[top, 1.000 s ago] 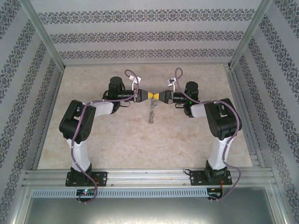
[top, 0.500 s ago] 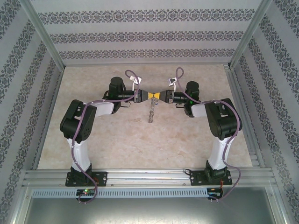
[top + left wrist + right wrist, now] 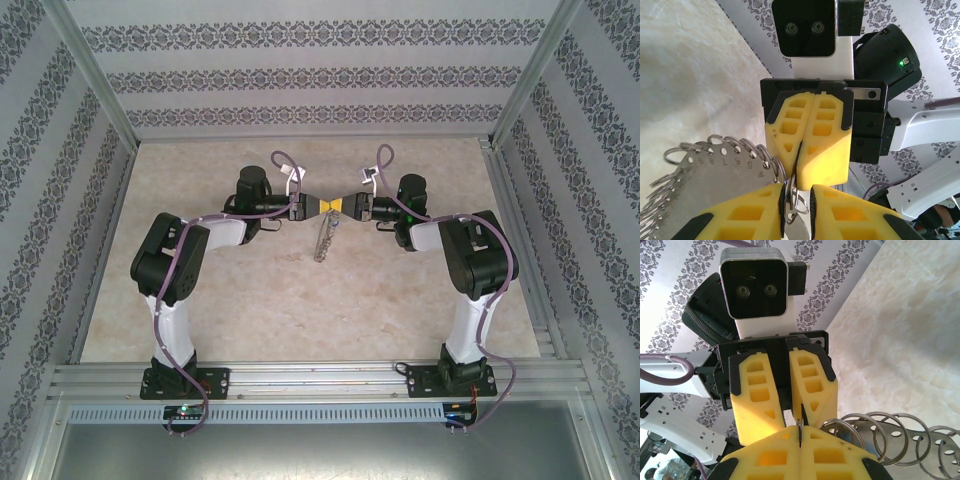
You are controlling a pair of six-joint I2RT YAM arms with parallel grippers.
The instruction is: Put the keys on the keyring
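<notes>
Where the two arms meet tip to tip above the middle of the pale marbled surface (image 3: 250, 300), the keyring (image 3: 321, 243) hangs from the junction as a narrow grey strip. Its lower end is near the surface, but the overhead view does not show whether it touches.

The wrist views resolve the keyring into a flat metal plate (image 3: 710, 192) stamped with numbers. Split rings (image 3: 767, 159) are threaded through holes along its edge and overlap one another like a coil.

Right gripper (image 3: 800, 432): its fingers are closed flush together, with a thin dark sliver of the keyring's metal pinched at the seam.

Left gripper (image 3: 796, 195): its fingers are narrow, with one ring standing edge-on in the slim gap between them. Whether the pads press that ring cannot be told.

The yellow fingertips of the two grippers nearly touch, and the plate hangs just to one side of them.
</notes>
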